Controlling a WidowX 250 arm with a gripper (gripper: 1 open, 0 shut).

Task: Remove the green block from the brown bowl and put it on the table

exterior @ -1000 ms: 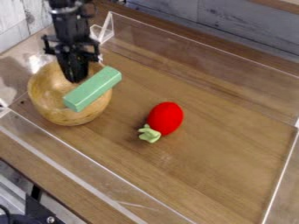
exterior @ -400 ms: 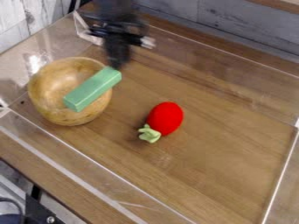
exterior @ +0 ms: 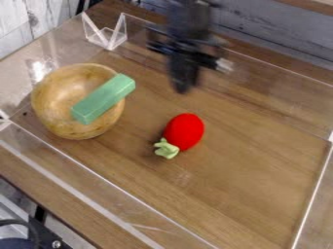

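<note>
The green block (exterior: 103, 99) lies tilted across the right rim of the brown bowl (exterior: 58, 105), which stands on the table (exterior: 254, 170) at the left. My gripper (exterior: 186, 86) hangs blurred above the middle of the table, to the right of the bowl and well apart from the block. It points down with its fingers together and nothing between them.
A red strawberry toy with a green stem (exterior: 182, 132) lies on the table just below the gripper. A low clear acrylic wall (exterior: 279, 73) runs around the tabletop's edges, with a clear bracket (exterior: 107, 31) at the back left.
The gripper has swung from above the bowl to the right, over the table's middle, empty. The green block has stayed on the bowl's rim.
</note>
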